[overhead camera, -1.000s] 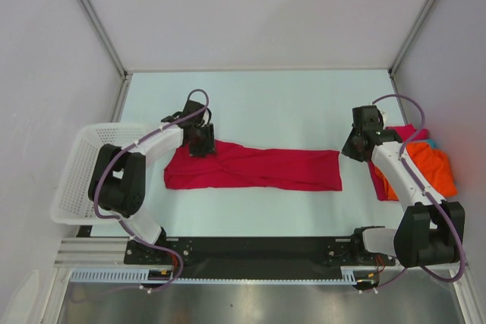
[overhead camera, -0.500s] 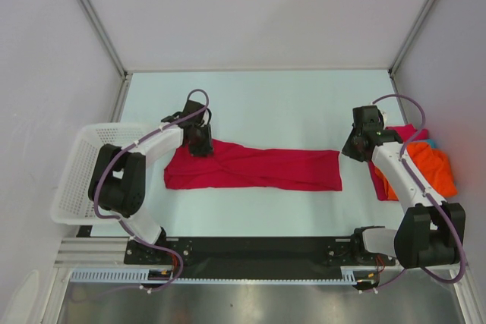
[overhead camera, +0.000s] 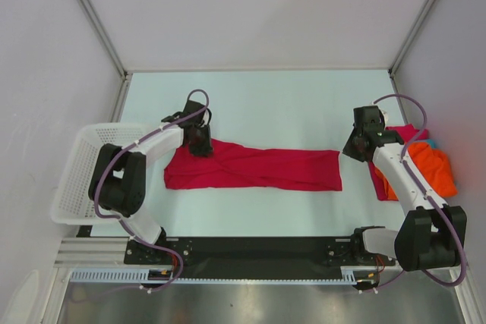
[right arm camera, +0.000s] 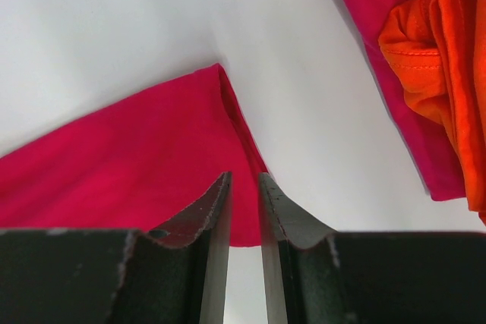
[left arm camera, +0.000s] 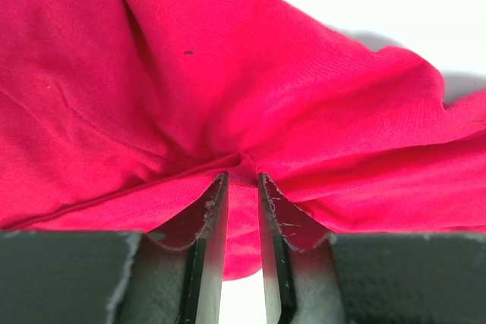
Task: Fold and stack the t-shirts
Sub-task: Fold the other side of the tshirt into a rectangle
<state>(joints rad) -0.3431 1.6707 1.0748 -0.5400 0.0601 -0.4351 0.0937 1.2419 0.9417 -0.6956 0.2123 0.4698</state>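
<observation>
On the crimson t-shirt (overhead camera: 258, 169), the left gripper (overhead camera: 201, 149) closes on a fold in its left part.

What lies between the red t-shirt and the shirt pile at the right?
A strip of bare table, shown best in the right wrist view.

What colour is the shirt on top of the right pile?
The shirt is orange, clearest in the right wrist view.

Jaws nearly together, the gripper (right arm camera: 243, 180) sits at the edge of the crimson t-shirt (right arm camera: 129, 157), orange t-shirt (right arm camera: 448, 73) well apart.
</observation>
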